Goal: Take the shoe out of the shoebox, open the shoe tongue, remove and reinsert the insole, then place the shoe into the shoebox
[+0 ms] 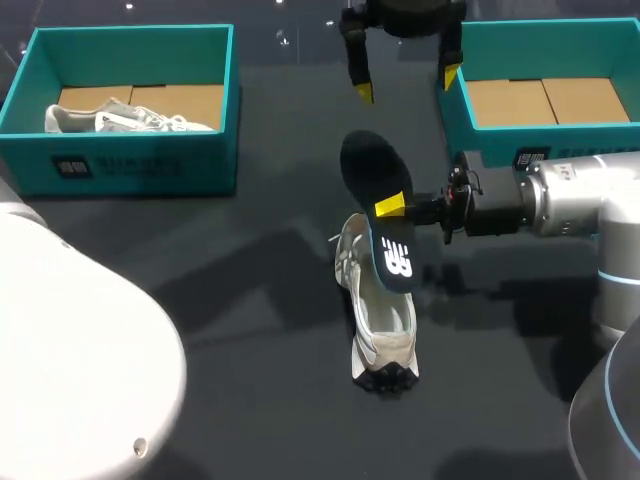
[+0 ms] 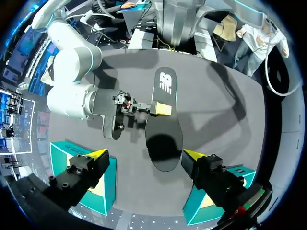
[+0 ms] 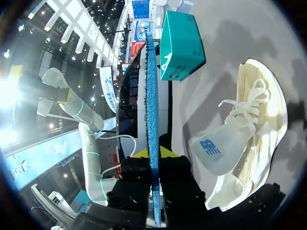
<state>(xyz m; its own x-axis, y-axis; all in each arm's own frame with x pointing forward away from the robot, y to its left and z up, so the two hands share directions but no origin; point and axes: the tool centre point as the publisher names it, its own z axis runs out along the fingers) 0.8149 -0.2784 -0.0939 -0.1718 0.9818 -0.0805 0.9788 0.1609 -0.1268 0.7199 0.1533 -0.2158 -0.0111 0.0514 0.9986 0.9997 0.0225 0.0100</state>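
Partly, the insole (image 1: pixel 368 165) in the right hand (image 1: pixel 392 206) hides the shoe (image 1: pixel 385 330).

No legible text: white logo (image 1: pixel 396 258) on the insole (image 1: pixel 370 175), blue logo (image 3: pixel 209 147) on the shoe tongue (image 3: pixel 225 136) (shoebox (image 1: pixel 150 165) label (image 1: pixel 71 166) blurred).

The insole (image 1: pixel 372 170) is black with a white logo, and the shoe (image 1: pixel 380 335) is cream-white. The left shoebox (image 1: pixel 130 165) and the right shoebox (image 1: pixel 478 140) are teal outside and brown inside. The bench (image 1: pixel 260 300) is dark grey.
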